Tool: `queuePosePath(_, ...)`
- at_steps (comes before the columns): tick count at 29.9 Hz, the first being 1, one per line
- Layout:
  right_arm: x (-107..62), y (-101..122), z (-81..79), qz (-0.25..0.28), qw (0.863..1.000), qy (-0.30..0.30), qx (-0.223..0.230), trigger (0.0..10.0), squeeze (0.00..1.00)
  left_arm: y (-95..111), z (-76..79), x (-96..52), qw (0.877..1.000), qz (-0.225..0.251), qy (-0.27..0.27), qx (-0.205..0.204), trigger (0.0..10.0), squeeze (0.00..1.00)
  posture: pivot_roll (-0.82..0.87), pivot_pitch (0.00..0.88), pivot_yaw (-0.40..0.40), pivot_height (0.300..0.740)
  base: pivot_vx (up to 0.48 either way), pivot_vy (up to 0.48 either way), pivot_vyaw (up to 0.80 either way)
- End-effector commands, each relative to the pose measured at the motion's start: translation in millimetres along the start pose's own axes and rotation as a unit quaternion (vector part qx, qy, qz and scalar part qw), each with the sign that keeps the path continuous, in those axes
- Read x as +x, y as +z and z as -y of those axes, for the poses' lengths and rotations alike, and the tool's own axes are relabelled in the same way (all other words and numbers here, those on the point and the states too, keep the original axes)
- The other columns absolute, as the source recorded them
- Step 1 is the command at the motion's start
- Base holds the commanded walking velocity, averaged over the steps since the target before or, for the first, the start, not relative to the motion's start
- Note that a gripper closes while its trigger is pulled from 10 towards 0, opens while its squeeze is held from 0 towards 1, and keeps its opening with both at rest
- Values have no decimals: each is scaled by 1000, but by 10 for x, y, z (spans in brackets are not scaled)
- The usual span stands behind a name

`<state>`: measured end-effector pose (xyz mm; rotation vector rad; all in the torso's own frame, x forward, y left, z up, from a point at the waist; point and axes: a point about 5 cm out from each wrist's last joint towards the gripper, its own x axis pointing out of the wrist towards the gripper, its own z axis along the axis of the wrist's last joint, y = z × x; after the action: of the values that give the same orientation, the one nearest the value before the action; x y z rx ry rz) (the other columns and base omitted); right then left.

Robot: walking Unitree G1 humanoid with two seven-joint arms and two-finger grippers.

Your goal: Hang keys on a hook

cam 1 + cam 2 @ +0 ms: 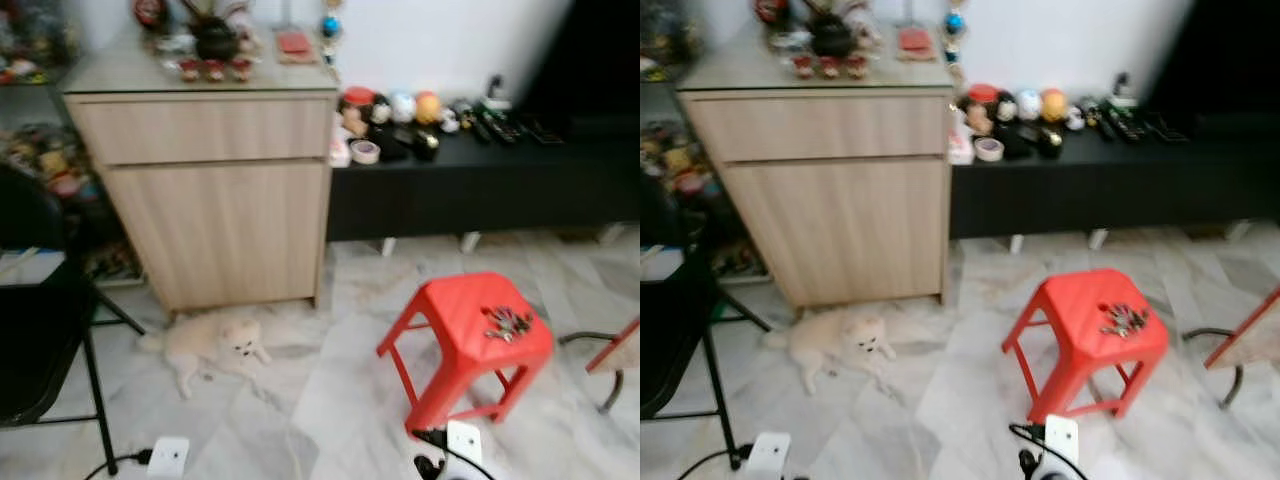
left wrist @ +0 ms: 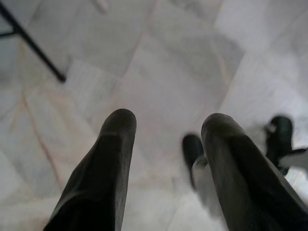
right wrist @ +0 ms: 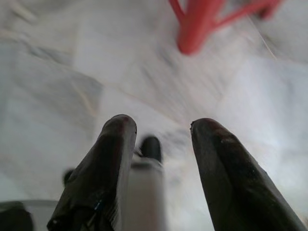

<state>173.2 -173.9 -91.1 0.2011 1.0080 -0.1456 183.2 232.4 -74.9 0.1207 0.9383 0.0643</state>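
Keys (image 1: 508, 323) lie in bunch on red stool (image 1: 455, 310), lower right of frame, untouched. Step in hand looks like approach. Left gripper (image 2: 166, 144) and right gripper (image 3: 159, 139) hang over marble floor, jaws apart, holding nothing. Dog (image 1: 215, 345) lies by cabinet (image 1: 205, 190). Next move likely: step to stool, lower gripper over keys. Hook not made out.

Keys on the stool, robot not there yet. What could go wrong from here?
1. A dog lies on the floor by the wooden cabinet; it may move into the walking path.
2. The keys sit near the red stool edge; a nudge may drop them.
3. No hook can be made out.
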Motion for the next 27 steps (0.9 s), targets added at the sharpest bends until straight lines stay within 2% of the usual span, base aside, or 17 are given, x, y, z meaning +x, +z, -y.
queuePosePath(1, 10, 100, -5, 18, 1000, -1, -3, 10000, 0, -104, 32, -15, 1000, -19, -6, 9, 10000, 0, 116, 0, -38, 740, 0, 0, 0)
queuePosePath(4, 9, 103, -3, 20, 1000, -3, 2, 10000, 0, -102, 41, -14, 1000, -17, -7, 12, 10000, 0, 116, 0, -39, 740, 0, -107, 0)
queuePosePath(27, 8, 109, -8, 28, 1000, 1, 4, 10000, 0, -129, 44, -19, 1000, -20, -5, 11, 10000, 0, 111, 0, -43, 740, 0, -480, 0)
